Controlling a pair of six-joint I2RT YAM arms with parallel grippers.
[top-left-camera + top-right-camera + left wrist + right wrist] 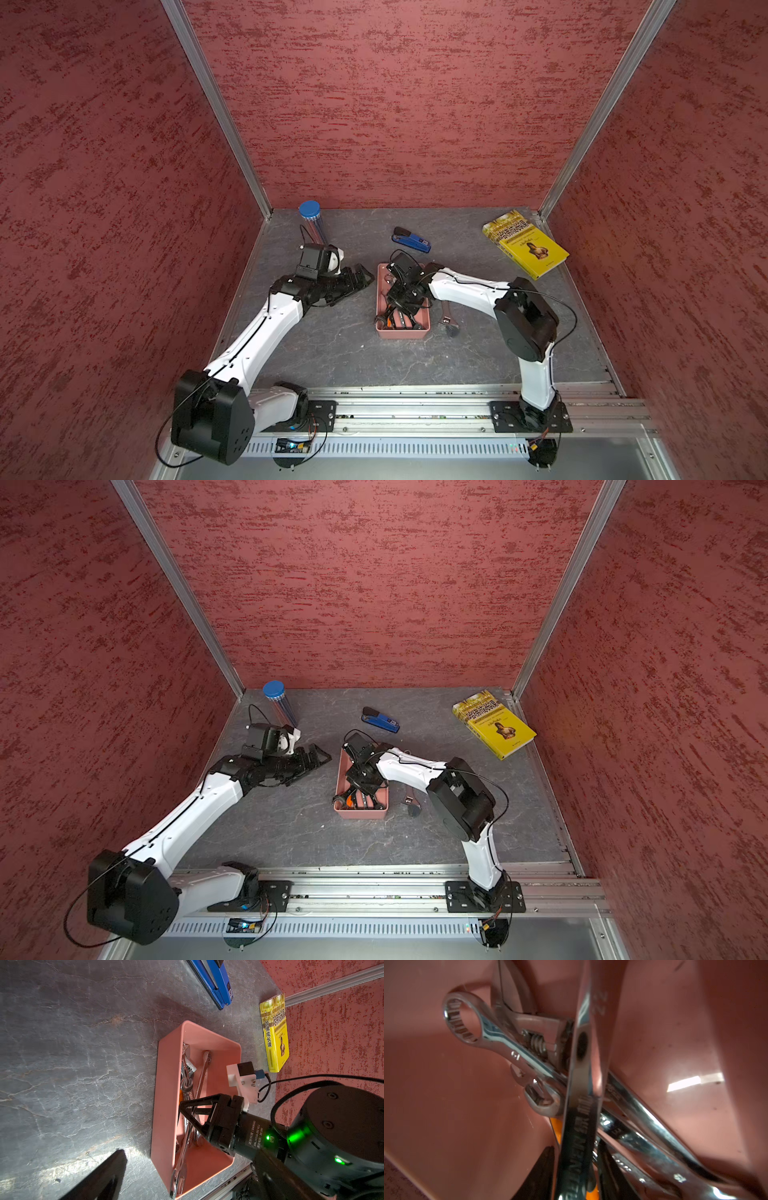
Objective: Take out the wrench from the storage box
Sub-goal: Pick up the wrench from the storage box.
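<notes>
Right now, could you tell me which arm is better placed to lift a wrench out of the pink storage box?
The right. The right gripper is down inside the storage box, its jaws on either side of a long wrench. The left gripper is open beside the box, not over it.

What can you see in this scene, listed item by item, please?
storage box: one, salmon-pink, middle of the table
wrenches: at least four, silver, piled crosswise inside the storage box
orange-handled tool: one, mostly hidden under the wrenches
adjustable wrench: one, silver, on the table beside the storage box
stapler: one, blue and black, behind the storage box
book: one, yellow, far right corner
tube: one, clear with blue cap, far left corner
table: one, grey
left gripper: black, open, raised beside the storage box
right gripper: black, down in the storage box astride a wrench; grip unclear
</notes>
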